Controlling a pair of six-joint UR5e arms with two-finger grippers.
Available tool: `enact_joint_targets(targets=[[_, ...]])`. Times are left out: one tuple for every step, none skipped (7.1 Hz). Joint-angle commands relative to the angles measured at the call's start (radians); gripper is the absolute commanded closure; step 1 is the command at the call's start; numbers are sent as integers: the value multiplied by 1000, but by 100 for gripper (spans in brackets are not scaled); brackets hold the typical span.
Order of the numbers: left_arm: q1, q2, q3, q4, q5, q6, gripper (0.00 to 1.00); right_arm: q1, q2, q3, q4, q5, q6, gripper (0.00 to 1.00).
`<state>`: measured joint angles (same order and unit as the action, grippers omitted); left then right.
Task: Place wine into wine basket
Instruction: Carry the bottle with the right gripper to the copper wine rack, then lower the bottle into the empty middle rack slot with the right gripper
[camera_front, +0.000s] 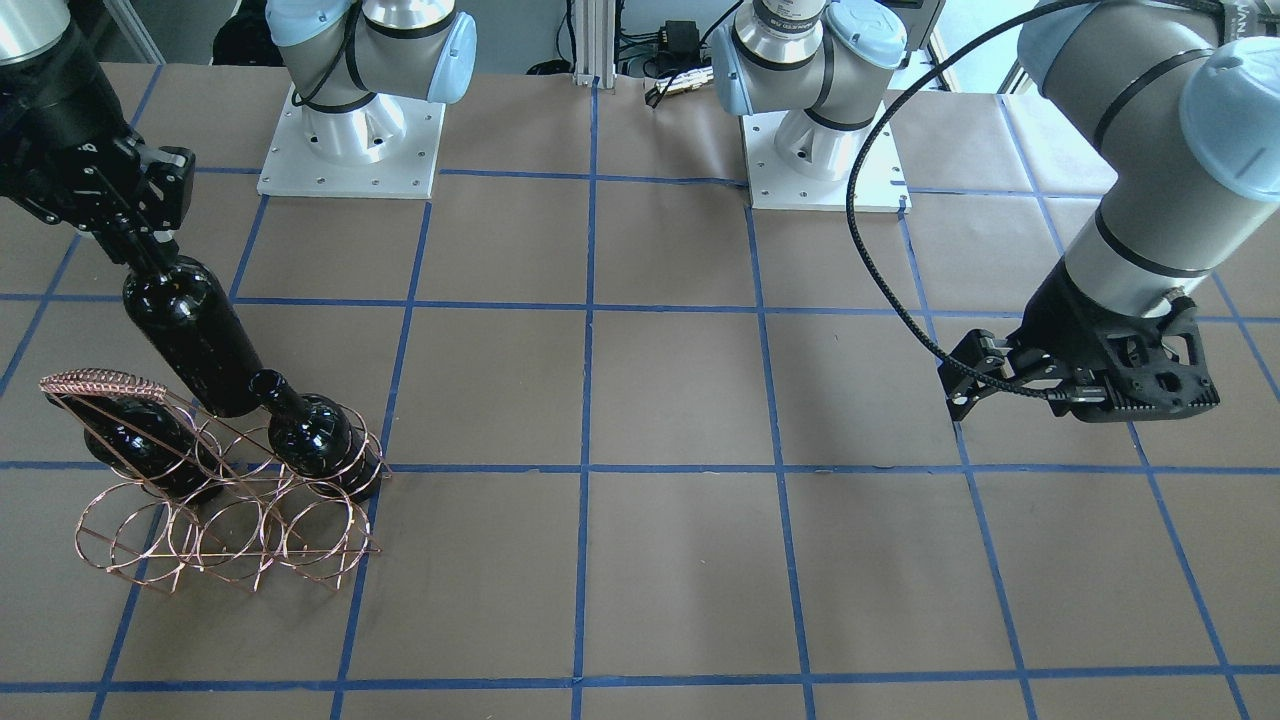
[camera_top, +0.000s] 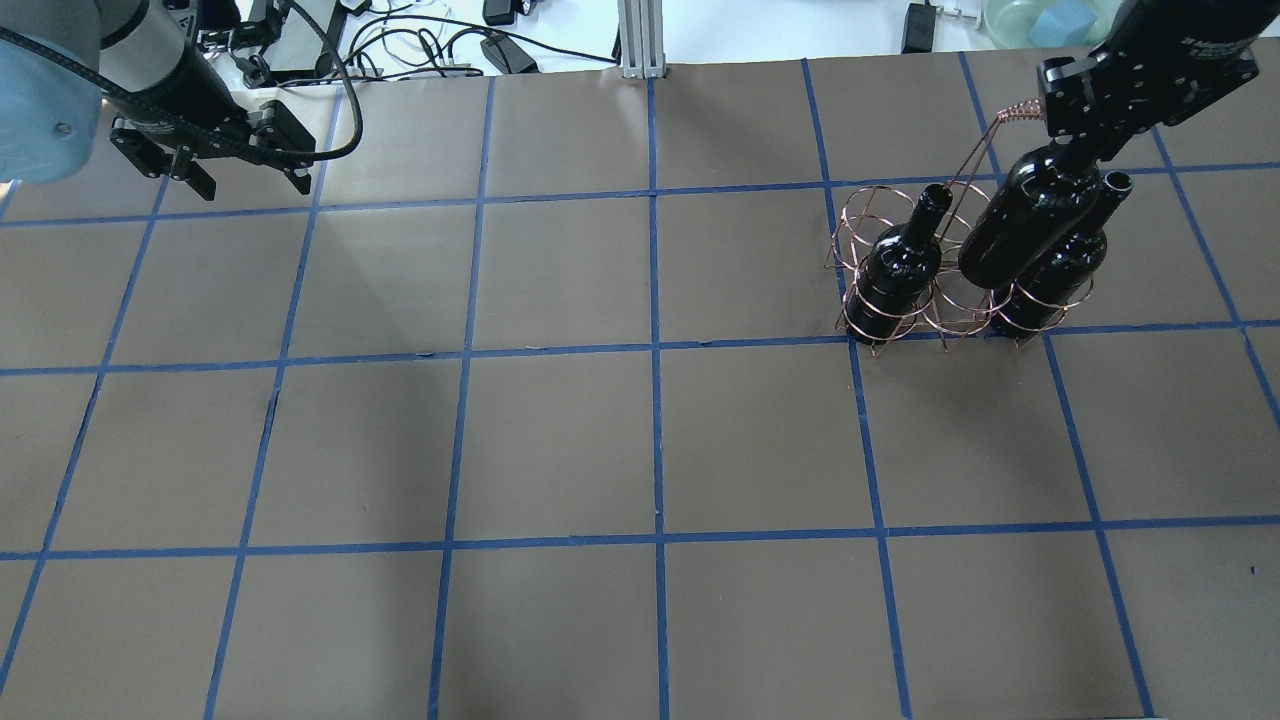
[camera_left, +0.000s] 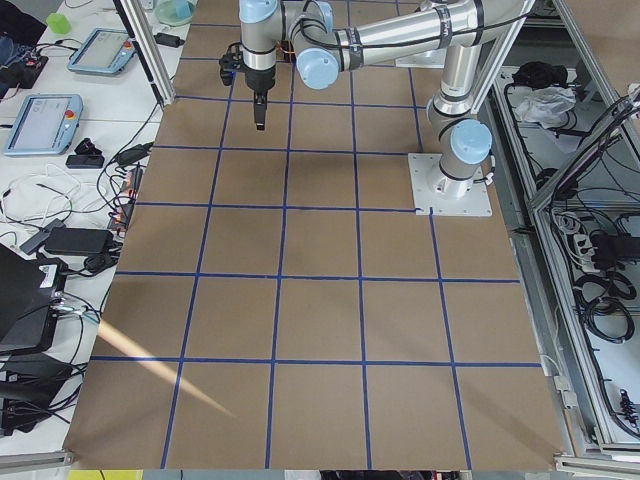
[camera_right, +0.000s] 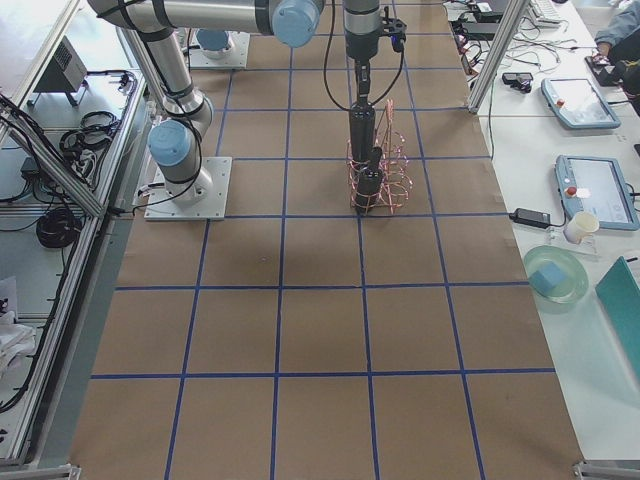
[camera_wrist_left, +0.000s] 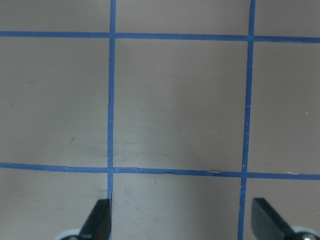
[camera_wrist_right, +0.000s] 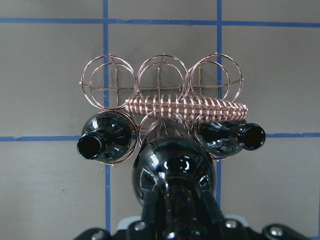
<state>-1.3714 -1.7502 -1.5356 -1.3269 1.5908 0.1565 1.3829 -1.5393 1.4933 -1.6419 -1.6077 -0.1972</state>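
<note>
My right gripper (camera_top: 1075, 150) is shut on the neck of a near-black wine bottle (camera_top: 1025, 220) and holds it upright over the copper wire basket (camera_top: 950, 290). The bottle's base is at the top rings, between two alike bottles (camera_top: 895, 270) (camera_top: 1060, 265) seated in the end rings. In the right wrist view the held bottle (camera_wrist_right: 172, 170) hangs over the middle ring, beside the braided handle (camera_wrist_right: 185, 107). In the front view the held bottle (camera_front: 190, 335) meets the basket (camera_front: 225, 500). My left gripper (camera_top: 235, 175) is open and empty, far from the basket.
The brown table carries a blue tape grid (camera_top: 655, 350). The arm bases (camera_front: 350, 150) (camera_front: 825, 160) stand at the robot's edge. Cables and boxes (camera_top: 480, 40) lie beyond the far edge. The basket's other row of three rings (camera_wrist_right: 160, 82) holds nothing.
</note>
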Motion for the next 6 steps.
enact_joint_targets(targets=[[0, -2, 0, 0, 0, 0, 0, -1, 33, -21, 5, -1, -2, 100], [2, 3, 0, -5, 8, 2, 0, -1, 45, -21, 5, 8, -13, 100], [2, -2, -1, 0, 5, 2, 0, -1, 48, -19, 7, 2, -13, 100], [2, -2, -1, 0, 6, 3, 0, -1, 54, -13, 4, 0, -14, 100], [2, -2, -1, 0, 5, 2, 0, -1, 56, -13, -6, 5, -24, 100], [2, -3, -1, 0, -3, 0, 0, 1, 60, -11, -4, 12, -22, 100]])
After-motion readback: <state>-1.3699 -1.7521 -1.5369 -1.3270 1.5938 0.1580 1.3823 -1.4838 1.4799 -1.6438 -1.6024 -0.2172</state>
